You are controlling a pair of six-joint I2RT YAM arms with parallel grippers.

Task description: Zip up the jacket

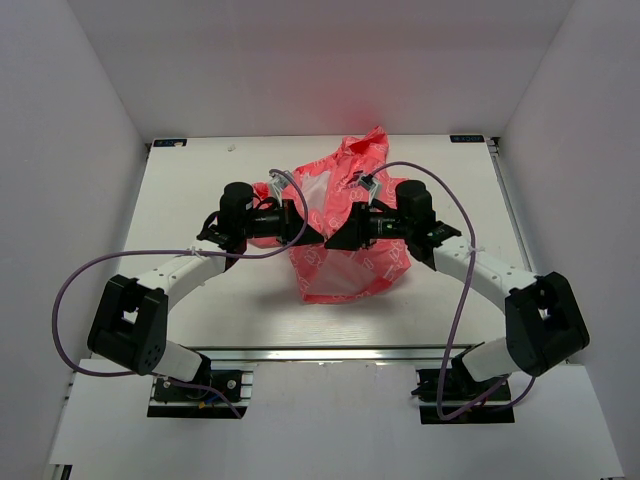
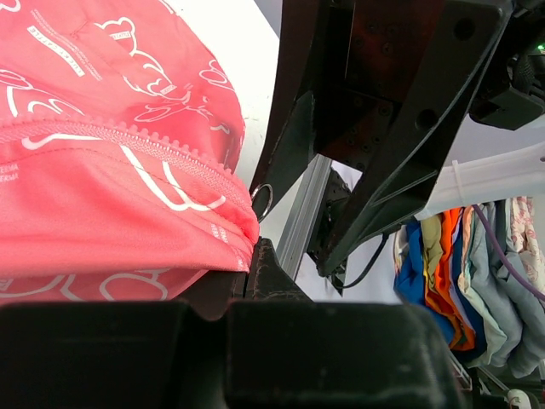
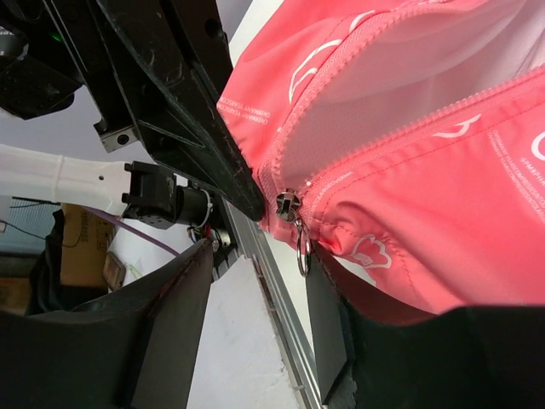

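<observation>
The coral-pink jacket [image 1: 345, 225] lies in a heap at the middle of the table, its front open and the white lining showing. My left gripper [image 1: 313, 236] is shut on the jacket's bottom hem [image 2: 226, 243] beside the zipper teeth. My right gripper [image 1: 337, 240] faces it, tips nearly touching. In the right wrist view the right gripper [image 3: 255, 260] is open. The zipper slider [image 3: 286, 204] sits at the bottom of the teeth, and its ring pull [image 3: 302, 247] hangs just by the right finger [image 3: 328, 324], not pinched. The ring [image 2: 261, 202] also shows in the left wrist view.
White walls close in the table [image 1: 200, 200] on three sides. An aluminium rail [image 1: 320, 355] runs along the near edge. A pile of coloured clothes [image 2: 464, 273] and a cardboard box [image 3: 77, 247] lie off the table.
</observation>
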